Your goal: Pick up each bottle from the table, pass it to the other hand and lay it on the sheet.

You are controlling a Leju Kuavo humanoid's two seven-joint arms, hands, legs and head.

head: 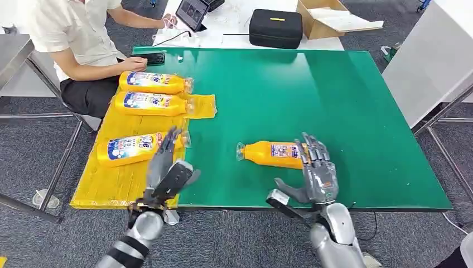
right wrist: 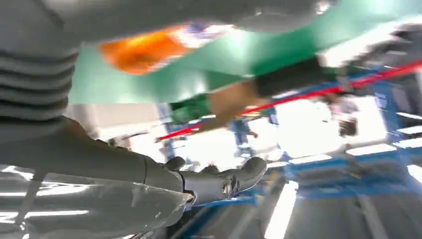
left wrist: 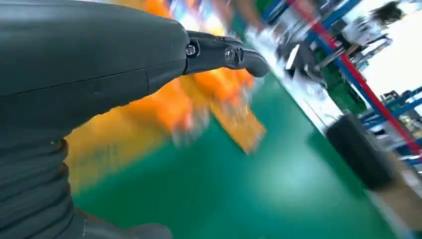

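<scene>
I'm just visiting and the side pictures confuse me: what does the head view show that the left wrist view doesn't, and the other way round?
Only the head view: a bottle on the green table by the open right robot hand, and a seated person.

Only the left wrist view: blurred blue and red racking.

Both: the open left robot hand, orange bottles and the table, blurred in the wrist view.

Bottle labels [head: 148,82] blurred (blue and white), no legible text

3 orange plastic bottles [head: 148,103] lie on the yellow sheet [head: 111,181]; 1 orange bottle [head: 270,153] lies on the green table [head: 334,100].
</scene>
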